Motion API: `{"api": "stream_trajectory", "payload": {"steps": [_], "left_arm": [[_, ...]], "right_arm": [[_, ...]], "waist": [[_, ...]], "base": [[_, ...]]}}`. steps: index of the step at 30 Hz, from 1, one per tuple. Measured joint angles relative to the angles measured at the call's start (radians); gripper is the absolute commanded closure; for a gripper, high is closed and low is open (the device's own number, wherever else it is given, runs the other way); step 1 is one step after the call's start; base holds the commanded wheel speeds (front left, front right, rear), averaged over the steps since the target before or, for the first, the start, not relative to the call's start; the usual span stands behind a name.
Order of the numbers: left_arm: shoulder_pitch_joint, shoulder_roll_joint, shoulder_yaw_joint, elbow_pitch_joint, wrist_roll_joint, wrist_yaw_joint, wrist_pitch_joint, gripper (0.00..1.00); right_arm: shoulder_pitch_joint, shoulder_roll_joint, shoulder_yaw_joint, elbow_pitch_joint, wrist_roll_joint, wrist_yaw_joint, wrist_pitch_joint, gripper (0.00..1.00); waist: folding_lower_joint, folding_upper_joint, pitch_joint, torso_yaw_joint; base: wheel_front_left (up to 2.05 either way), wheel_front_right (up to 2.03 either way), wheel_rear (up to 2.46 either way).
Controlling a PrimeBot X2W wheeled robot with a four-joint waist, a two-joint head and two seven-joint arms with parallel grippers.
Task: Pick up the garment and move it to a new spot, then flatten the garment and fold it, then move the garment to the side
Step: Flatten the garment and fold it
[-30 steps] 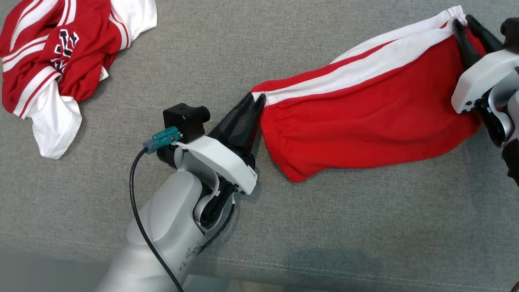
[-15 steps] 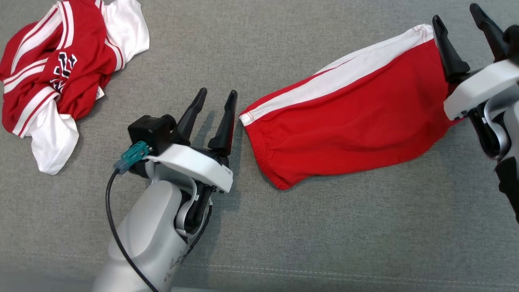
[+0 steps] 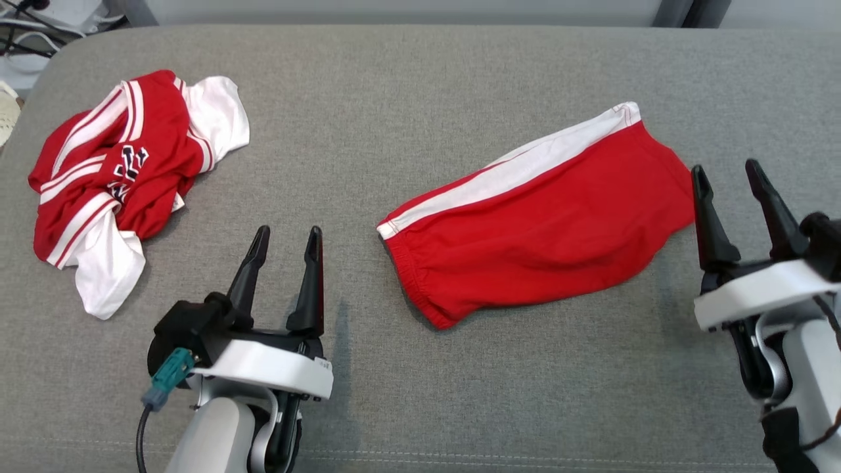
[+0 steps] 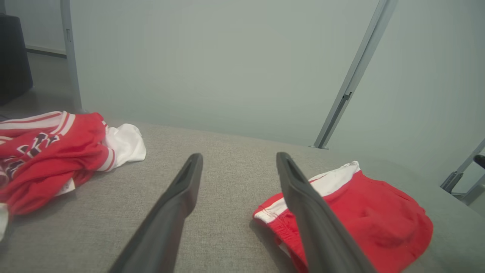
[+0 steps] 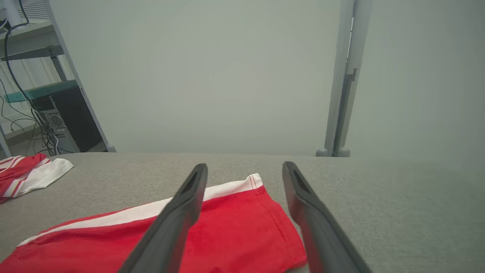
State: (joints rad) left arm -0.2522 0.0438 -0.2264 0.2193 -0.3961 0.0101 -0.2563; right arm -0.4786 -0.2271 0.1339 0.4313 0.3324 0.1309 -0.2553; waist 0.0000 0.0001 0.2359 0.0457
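Our left gripper (image 3: pixel 289 231) and right gripper (image 3: pixel 724 167) hang spread and empty at either end of the red shorts (image 3: pixel 535 220), which lie mid-cushion (image 3: pixel 420 79). They look halved lengthwise, so we judge folding underway. Next, we need fresh edge grips.

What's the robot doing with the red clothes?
It is folding clothes. The red shorts lie folded on the grey cushion between its left gripper and right gripper. Both grippers are open, holding nothing. A crumpled red and white shirt lies off to its left.
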Motion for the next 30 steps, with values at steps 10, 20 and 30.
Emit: {"api": "stream_trajectory", "payload": {"steps": [10, 20, 30], "left_arm": [[0.115, 0.0, 0.0, -0.095, 0.045, 0.0, 0.0, 0.0], [0.151, 0.001, -0.055, -0.127, 0.089, 0.014, 0.0, 0.0], [0.107, 0.001, -0.144, -0.134, 0.096, 0.018, 0.0, 0.0]], "right_arm": [[0.181, 0.021, -0.069, -0.026, -0.009, 0.0, 0.0, 0.0], [0.194, 0.035, -0.063, 0.124, 0.204, 0.0, 0.005, 0.0], [-0.119, -0.041, -0.046, 0.454, 0.315, 0.0, 0.223, 0.0]], "waist": [[0.0, 0.0, -0.075, -0.004], [0.0001, 0.0, -0.079, 0.018], [0.0, 0.0, -0.009, 0.071]], "base": [[0.0, 0.0, 0.0], [0.0, 0.0, 0.0], [0.0, 0.0, 0.0]]}}
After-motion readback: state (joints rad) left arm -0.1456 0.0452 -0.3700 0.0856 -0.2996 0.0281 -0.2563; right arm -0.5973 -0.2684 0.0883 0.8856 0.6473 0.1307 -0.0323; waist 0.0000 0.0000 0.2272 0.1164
